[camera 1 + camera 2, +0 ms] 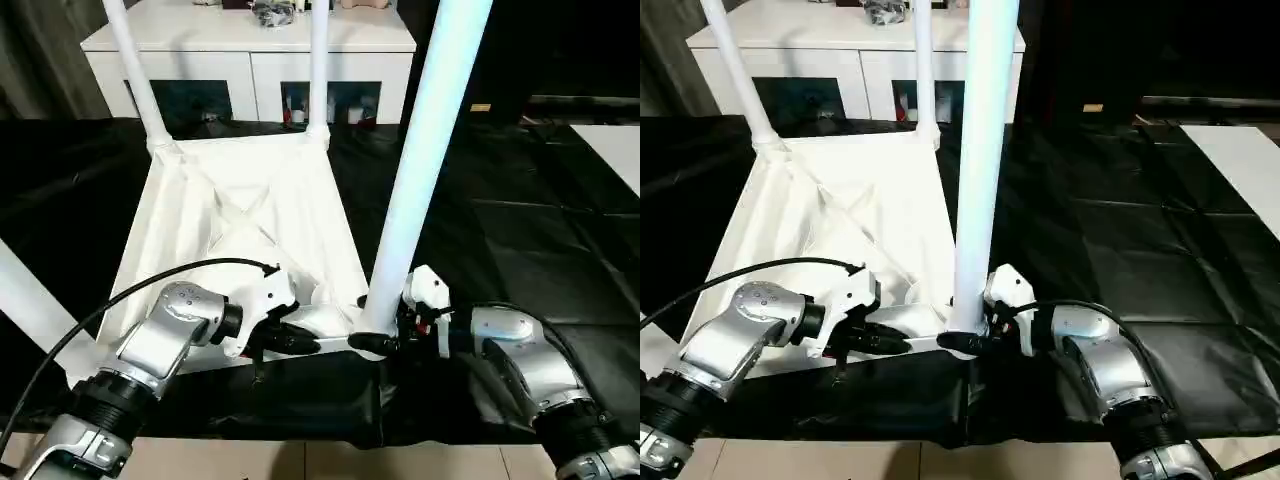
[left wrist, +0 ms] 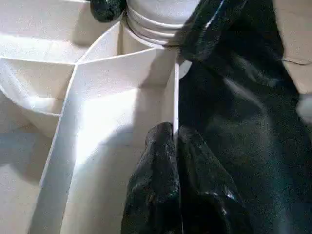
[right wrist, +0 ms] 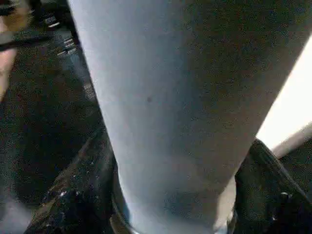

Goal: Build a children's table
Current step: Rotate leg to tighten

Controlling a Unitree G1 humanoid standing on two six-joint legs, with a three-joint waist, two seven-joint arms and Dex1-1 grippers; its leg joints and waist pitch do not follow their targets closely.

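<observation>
1. White plastic tabletop (image 1: 240,230) lies upside down on the black sheet (image 1: 520,230) in the middle of the frame, ribbed underside up.
2. Two legs already stand in the far corner sockets: the far left leg (image 1: 135,65) in the upper left and the far right leg (image 1: 319,65) at upper centre, both in front of the white cabinet (image 1: 250,45).
3. The near right leg (image 1: 425,150) rises from the near right corner, at lower centre, up to the top edge. It leans a little, so I judge it is placed in its socket but perhaps not yet tight.
4. The right gripper (image 1: 385,338) is around the base of this leg, one black finger on each side; in the right wrist view the fingers (image 3: 73,195) sit beside the tube (image 3: 170,97), but whether they press on it I cannot tell.
5. The left gripper (image 1: 295,340) is closed on the thin near edge wall (image 2: 175,97) of the tabletop, at lower centre, and holds it steady.
6. Another white tube (image 1: 30,305) crosses the lower left edge; whether it sits in a socket I cannot tell.
7. Left to do, as I judge: seat the near legs fully, then turn the table upright.
</observation>
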